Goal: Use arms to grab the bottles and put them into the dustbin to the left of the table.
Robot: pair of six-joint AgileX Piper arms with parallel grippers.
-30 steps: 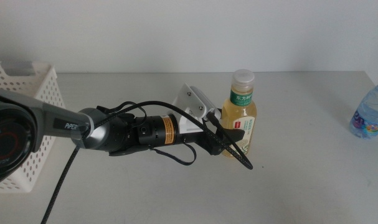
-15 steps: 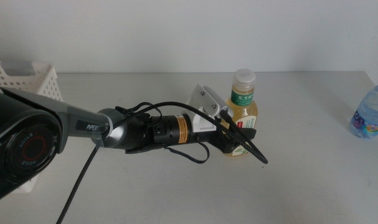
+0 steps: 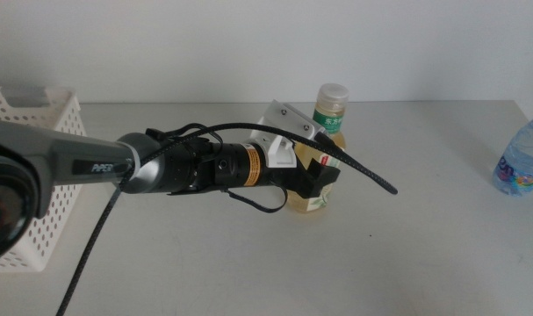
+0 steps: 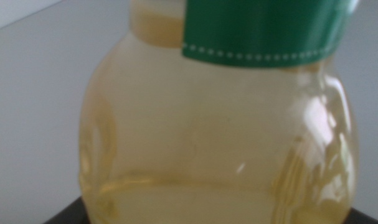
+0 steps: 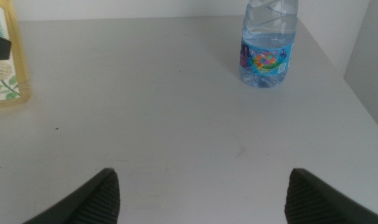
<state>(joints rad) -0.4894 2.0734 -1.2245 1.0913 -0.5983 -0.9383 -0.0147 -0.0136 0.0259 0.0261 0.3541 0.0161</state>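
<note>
Two bottles stand on the wide, light grey-white surface (image 3: 424, 246), and one basket sits at its far left. The first bottle is a yellow tea bottle with a white cap and green label (image 3: 323, 140); it leans a little toward the right, near the middle of the surface. The second is a clear plastic water bottle with a colourful label (image 3: 521, 162), upright at the right edge and well apart from the tea bottle. No can shows in any view.

The black left arm, carrying a white angular housing and a looping black cable, reaches in from the left, and its left gripper (image 3: 317, 180) is closed around the lower body of the tea bottle. In the left wrist view the yellow body (image 4: 220, 137) fills nearly the whole picture, with the green label band across its upper part, and only a dark strip of the gripper shows beneath it.

The right gripper (image 5: 201, 196) hangs low over a bare part of the surface, its two dark jaws spread wide with nothing between them. The water bottle (image 5: 268, 43) stands ahead of it.

The white rectangular plastic basket with perforated walls (image 3: 38, 132) sits at the left edge, partly hidden behind the left arm.
</note>
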